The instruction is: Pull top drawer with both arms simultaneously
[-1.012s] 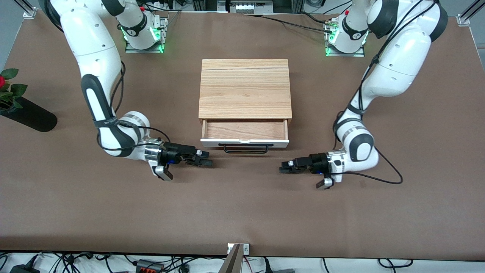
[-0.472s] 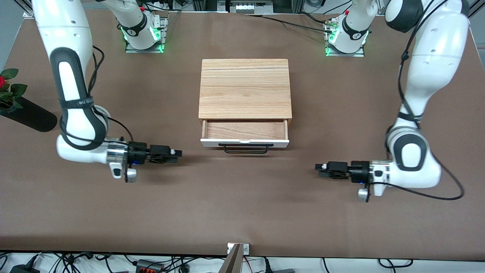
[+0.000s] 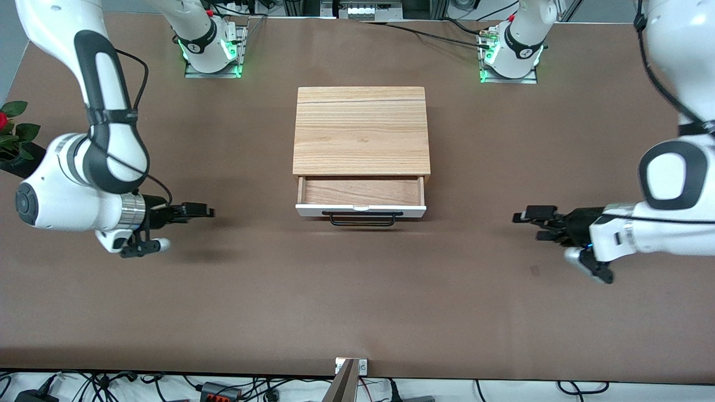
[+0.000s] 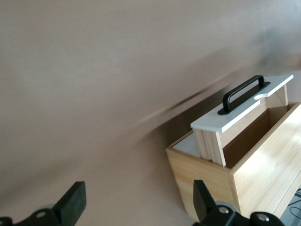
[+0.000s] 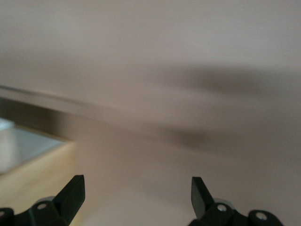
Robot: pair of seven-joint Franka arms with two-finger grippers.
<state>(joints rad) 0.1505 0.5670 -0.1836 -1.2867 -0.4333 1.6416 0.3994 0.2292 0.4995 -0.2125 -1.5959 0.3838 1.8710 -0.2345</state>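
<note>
the left gripper (image 3: 530,219) hangs over bare table (image 3: 357,312) toward the left arm's end, fingers (image 4: 70,202) spread wide with nothing between them — released, touching nothing. the right gripper (image 3: 195,211) hangs over the table toward the right arm's end, its fingers (image 5: 73,193) equally wide apart and empty. both point inward at the top drawer (image 3: 361,200), yet each sits well apart from it, which reads as the pull being finished rather than about to start. the drawer stands partly out of the wooden cabinet (image 3: 361,131) at mid-table, its white front and black bar handle (image 3: 362,219) nearer the front camera — light wood floor exposed. a small plant (image 3: 12,131) stands at the table's edge, by the right arm.
</note>
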